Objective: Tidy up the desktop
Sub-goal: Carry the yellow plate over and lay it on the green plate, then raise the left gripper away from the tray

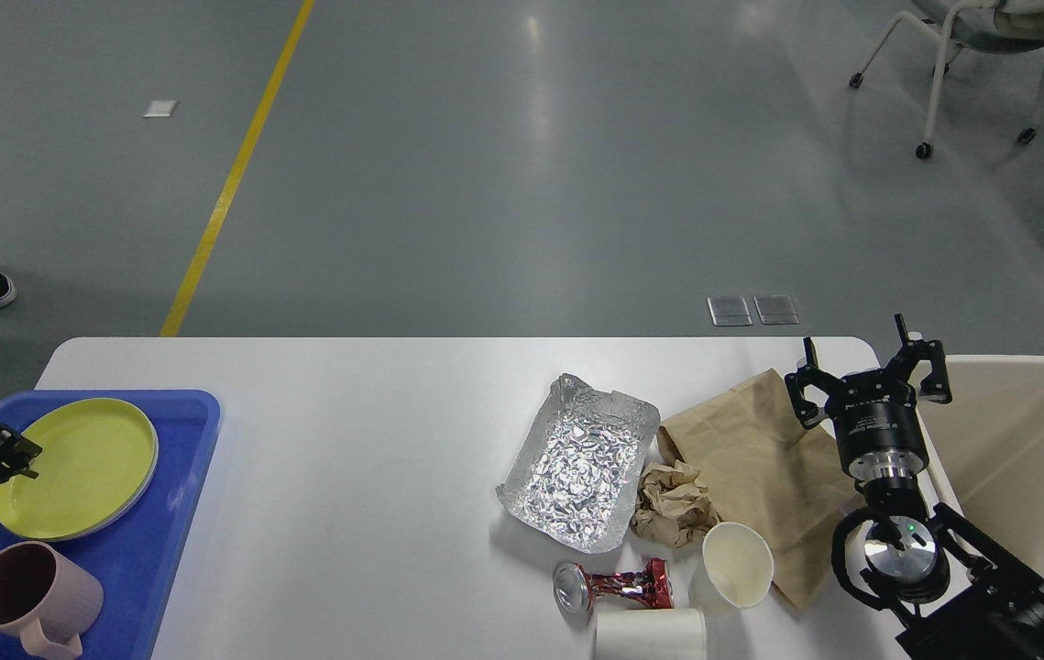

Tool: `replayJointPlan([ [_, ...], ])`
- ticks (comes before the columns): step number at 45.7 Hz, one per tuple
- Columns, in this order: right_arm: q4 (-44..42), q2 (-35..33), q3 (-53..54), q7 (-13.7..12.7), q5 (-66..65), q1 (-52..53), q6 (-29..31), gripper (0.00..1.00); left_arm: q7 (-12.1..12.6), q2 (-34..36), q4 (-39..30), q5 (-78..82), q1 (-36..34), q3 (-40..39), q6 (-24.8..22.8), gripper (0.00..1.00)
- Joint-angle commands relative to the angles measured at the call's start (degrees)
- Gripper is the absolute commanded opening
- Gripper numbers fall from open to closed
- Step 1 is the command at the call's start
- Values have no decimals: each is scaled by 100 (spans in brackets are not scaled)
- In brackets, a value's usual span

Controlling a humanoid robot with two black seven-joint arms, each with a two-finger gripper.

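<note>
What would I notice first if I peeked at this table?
Probably the shiny foil tray in the middle of the white desktop, with a brown paper bag, paper cups and a crushed can around it. Then the bright yellow plate on the blue tray at the left.

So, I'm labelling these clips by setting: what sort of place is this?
Probably a lab or industrial test hall, not a home: bare grey floor with a yellow lane line, metal floor outlets, and a wheeled office chair beyond the white desktop.

Bright, even overhead light, sharp focus throughout, soft glare streaks on the grey floor [540, 119], faint shadows.
</note>
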Motion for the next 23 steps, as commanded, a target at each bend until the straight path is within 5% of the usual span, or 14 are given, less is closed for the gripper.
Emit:
replayJointPlan([
  [1, 0, 5, 0, 0, 0, 0, 0, 100, 27, 125, -168, 0, -429, 77, -99, 96],
  [11, 0, -4, 0, 0, 0, 0, 0, 100, -43, 714, -168, 0, -1466, 86, -881, 96],
  [17, 0, 5, 0, 0, 0, 0, 0, 100, -70, 766, -90, 0, -1625, -71, -890, 96],
  [23, 0, -4, 0, 0, 0, 0, 0, 100, -105, 977, -2, -26, -1810, -1230, -890, 96],
])
